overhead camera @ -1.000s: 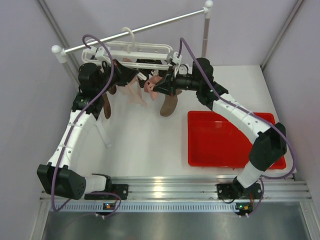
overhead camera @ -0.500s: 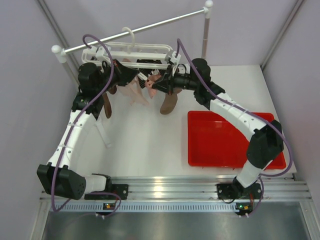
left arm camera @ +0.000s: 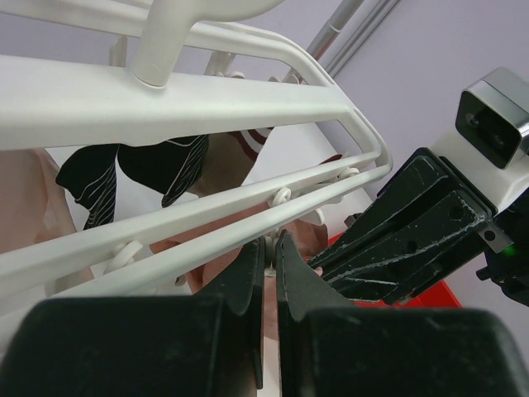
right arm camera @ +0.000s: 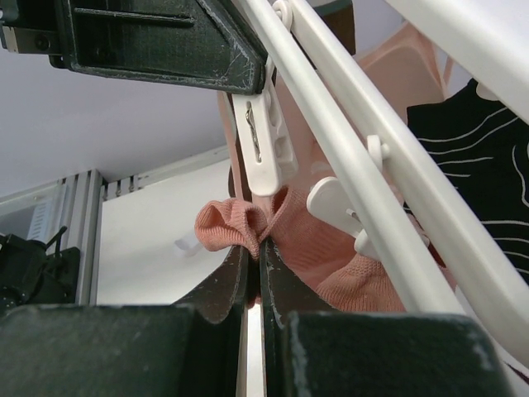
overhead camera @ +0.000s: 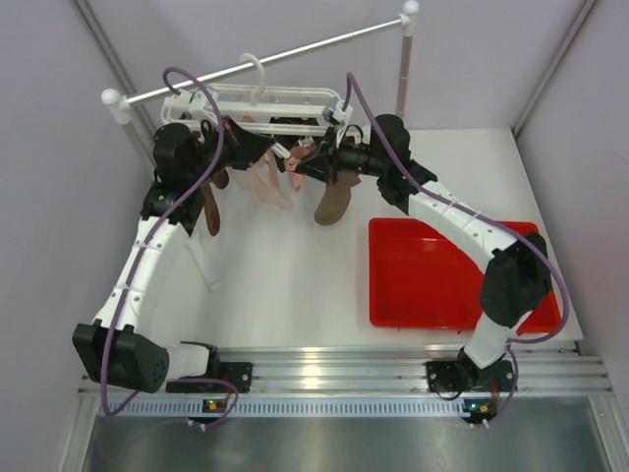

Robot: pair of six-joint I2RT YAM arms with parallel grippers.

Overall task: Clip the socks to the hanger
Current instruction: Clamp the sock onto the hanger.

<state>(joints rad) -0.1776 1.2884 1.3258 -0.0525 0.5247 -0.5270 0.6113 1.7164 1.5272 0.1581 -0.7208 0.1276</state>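
The white hanger [overhead camera: 275,101] hangs from the rail by its hook, and its bars [left arm camera: 165,99] cross both wrist views. My left gripper [left arm camera: 270,241] is just under it, shut on a small white clip [right arm camera: 263,141]. My right gripper [right arm camera: 254,246] is shut on the bunched cuff of a pale pink sock [right arm camera: 310,240], held directly below that clip. In the top view both grippers, left [overhead camera: 267,147] and right [overhead camera: 295,167], meet under the hanger. Taupe-brown socks [overhead camera: 332,202] with dark striped cuffs [left arm camera: 140,169] and another pink sock [overhead camera: 263,184] hang from the hanger.
A long white rail [overhead camera: 295,51] on poles carries the hanger at the back. A red tray [overhead camera: 442,280] lies on the table at the right. Purple walls close in on both sides. My right arm's black body [left arm camera: 405,231] sits close beside my left fingers.
My right gripper has moved a little left toward the hanger, carrying the pink sock's cuff closer to the clip. The left arm has stayed put.
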